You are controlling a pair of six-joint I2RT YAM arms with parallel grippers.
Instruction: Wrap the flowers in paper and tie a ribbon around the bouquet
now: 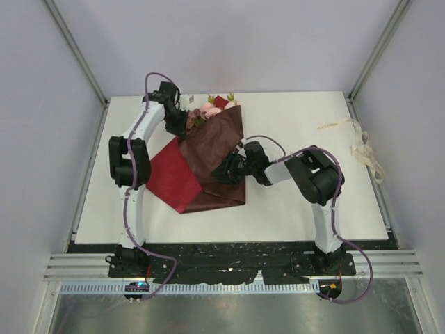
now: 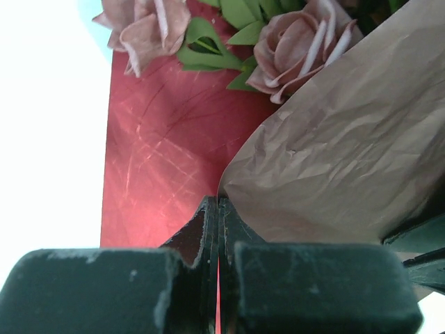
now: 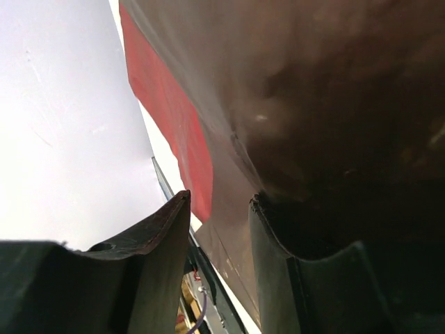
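The maroon paper (image 1: 172, 179) lies mid-table, one side folded over the flowers' stems as a brownish flap (image 1: 217, 136). That makes a loose bouquet, with pink blooms and green leaves (image 1: 210, 110) showing at its far end. My left gripper (image 1: 182, 125) is shut on the flap's edge beside the blooms; in the left wrist view its tips (image 2: 218, 203) pinch that edge below a rose (image 2: 292, 45). My right gripper (image 1: 224, 169) is over the flap's middle. Its jaws (image 3: 219, 197) stand apart around the paper (image 3: 334, 104). The cream ribbon (image 1: 363, 147) lies loose at the table's right edge.
Grey walls enclose the white table (image 1: 299, 202) at the back and both sides. The arm bases sit on a dark plate (image 1: 229, 261) at the near edge. A metal frame post (image 1: 375, 49) runs up the back right corner.
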